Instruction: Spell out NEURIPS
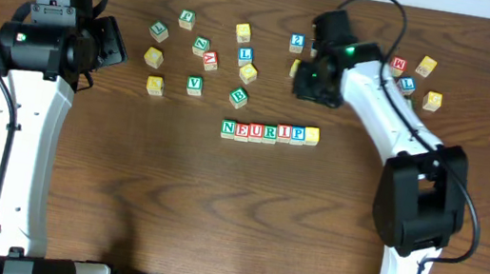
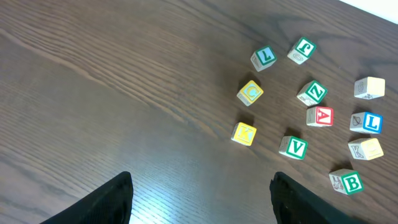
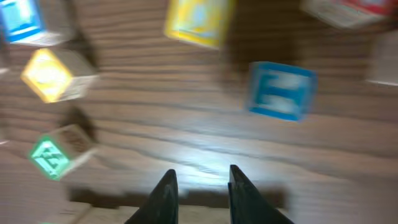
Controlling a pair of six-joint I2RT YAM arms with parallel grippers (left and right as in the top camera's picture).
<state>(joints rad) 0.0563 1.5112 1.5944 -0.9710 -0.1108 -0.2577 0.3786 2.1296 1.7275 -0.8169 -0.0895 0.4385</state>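
Seven wooden cubes stand touching in a straight row point(image 1: 270, 132) at the table's middle, reading N, E, U, R, I, P and ending in a yellow-faced cube point(image 1: 311, 136). My right gripper point(image 1: 302, 86) hovers behind the row's right end. In the right wrist view, which is blurred, this gripper point(image 3: 202, 169) is open by a narrow gap, with only bare wood between its fingers. My left gripper point(image 1: 114, 42) is at the far left, well away from the row. Its own view shows it point(image 2: 202, 177) wide open and holding nothing.
Loose letter cubes lie behind the row: green V point(image 1: 195, 84), green B point(image 1: 239, 96), blue L point(image 1: 245, 55), red A point(image 1: 210, 60), yellow K point(image 1: 154, 84) and others. A blue cube point(image 1: 297, 42) sits by the right gripper. Several more cubes lie right of the right arm point(image 1: 416, 79).
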